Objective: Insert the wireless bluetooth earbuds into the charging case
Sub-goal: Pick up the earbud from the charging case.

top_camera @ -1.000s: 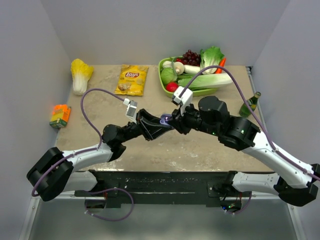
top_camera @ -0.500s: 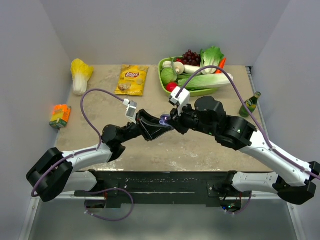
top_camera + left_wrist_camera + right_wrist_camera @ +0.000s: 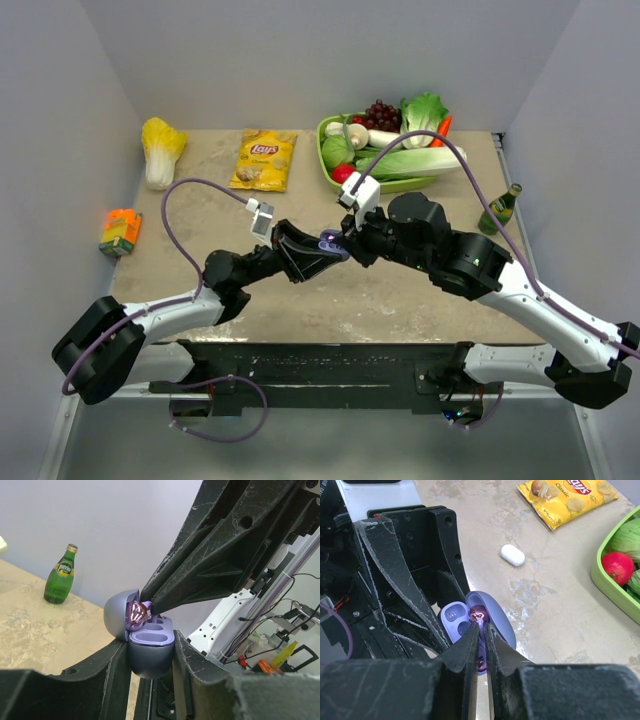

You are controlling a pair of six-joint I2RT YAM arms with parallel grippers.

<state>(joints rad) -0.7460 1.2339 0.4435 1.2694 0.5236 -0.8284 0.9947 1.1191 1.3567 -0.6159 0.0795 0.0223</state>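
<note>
My left gripper (image 3: 318,252) is shut on a lilac charging case (image 3: 331,243) and holds it above the table with its lid open. In the left wrist view the case (image 3: 150,662) sits between my fingers (image 3: 115,680), and one socket shows empty. My right gripper (image 3: 347,243) is shut on a lilac earbud (image 3: 479,614). It holds the bud's shiny head at the case's far socket, right by the lid (image 3: 496,617). The bud also shows in the left wrist view (image 3: 138,613) under the right fingertips (image 3: 153,611). The other buds are out of view.
A small white oval object (image 3: 512,555) lies on the table beyond the case; I cannot tell if it is a case or a bud. A Lay's bag (image 3: 264,160), a green tray (image 3: 325,160) of vegetables, a green bottle (image 3: 503,208), an orange carton (image 3: 120,231) and a cabbage (image 3: 160,148) stand around.
My right gripper has shifted slightly left, closer onto the open case, with the bud in it. The left arm and the case have held still.
</note>
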